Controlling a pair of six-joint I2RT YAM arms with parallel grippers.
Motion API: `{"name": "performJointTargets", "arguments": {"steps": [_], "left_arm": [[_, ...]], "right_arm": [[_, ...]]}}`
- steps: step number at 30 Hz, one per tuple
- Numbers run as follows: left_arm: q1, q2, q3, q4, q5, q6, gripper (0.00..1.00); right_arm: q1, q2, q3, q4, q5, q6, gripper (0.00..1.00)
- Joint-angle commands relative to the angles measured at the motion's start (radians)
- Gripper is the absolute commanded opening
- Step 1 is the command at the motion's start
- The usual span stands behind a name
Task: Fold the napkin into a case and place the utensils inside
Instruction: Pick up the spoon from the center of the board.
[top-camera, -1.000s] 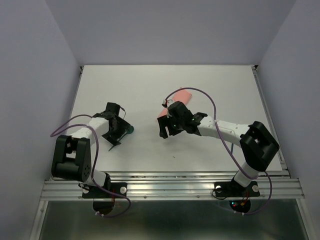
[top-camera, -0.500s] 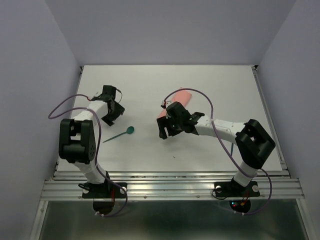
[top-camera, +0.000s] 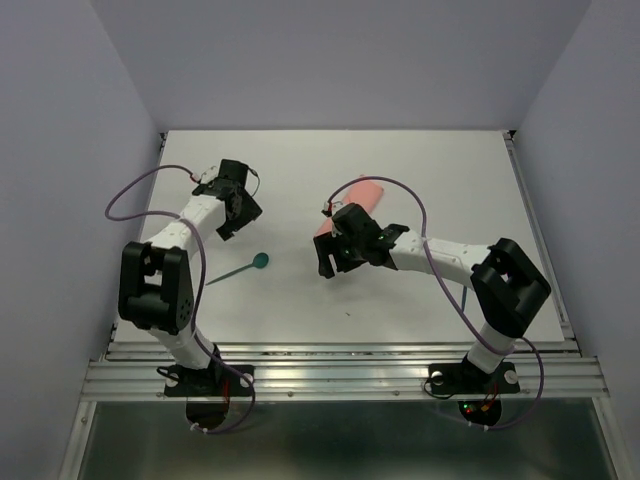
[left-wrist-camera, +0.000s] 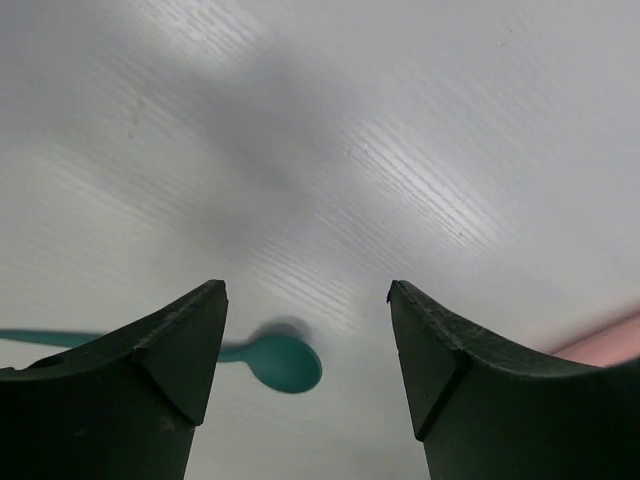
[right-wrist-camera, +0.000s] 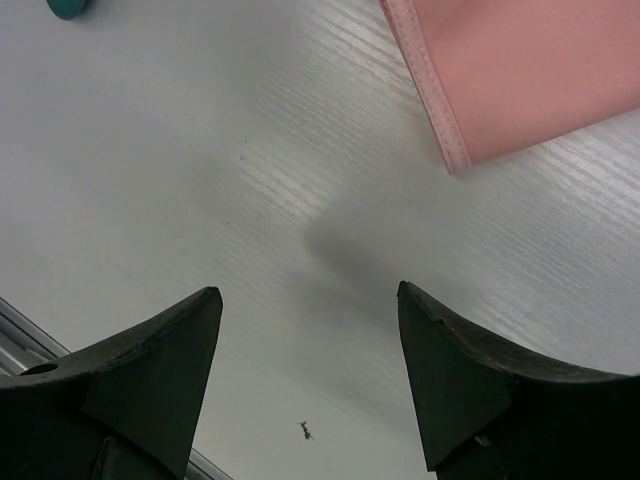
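Observation:
A dark-teal spoon (top-camera: 243, 269) lies flat on the white table (top-camera: 300, 160), its round end (left-wrist-camera: 285, 362) towards the centre. My left gripper (top-camera: 238, 212) hovers open beyond it, and in the left wrist view the spoon's bowl shows between the fingers with the handle running behind the left one. The salmon-pink napkin (top-camera: 362, 196) lies as a narrow folded strip at the centre, partly hidden under my right arm. My right gripper (top-camera: 335, 262) is open over bare table just in front of the strip's near end (right-wrist-camera: 520, 70), holding nothing.
Purple cables (top-camera: 140, 190) loop off both arms. A metal rail (top-camera: 340, 375) runs along the table's near edge. A small dark speck (right-wrist-camera: 307, 431) lies on the table below the right gripper. Grey walls close in on both sides.
My left gripper has drawn back from over the spoon towards the far side, staying open, and the spoon now lies uncovered. The right arm has barely moved.

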Motion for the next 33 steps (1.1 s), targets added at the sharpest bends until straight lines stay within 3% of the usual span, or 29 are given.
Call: {"name": "performJointTargets", "arguments": {"steps": [1, 2, 11, 16, 28, 33], "left_arm": [[0.011, -0.151, -0.099, -0.112, -0.065, -0.098, 0.79], [0.011, -0.190, -0.128, -0.119, -0.051, -0.148, 0.84], [0.006, -0.293, -0.375, -0.075, 0.098, -0.297, 0.99], [0.006, -0.279, -0.383, -0.072, 0.102, -0.339, 0.98], [0.014, -0.158, -0.303, -0.027, 0.003, -0.377, 0.84], [0.014, -0.107, -0.254, -0.021, -0.074, -0.345, 0.71]], "right_arm": [[0.000, 0.001, 0.027, 0.009, 0.013, 0.004, 0.76], [0.000, 0.004, 0.030, 0.007, 0.010, 0.005, 0.76], [0.000, 0.016, 0.029, 0.009, -0.002, -0.018, 0.77], [0.000, 0.012, 0.018, 0.013, -0.010, -0.015, 0.77], [0.000, -0.025, -0.033, 0.019, -0.016, -0.006, 0.77], [0.000, -0.019, -0.030, 0.021, -0.019, -0.001, 0.77]]}}
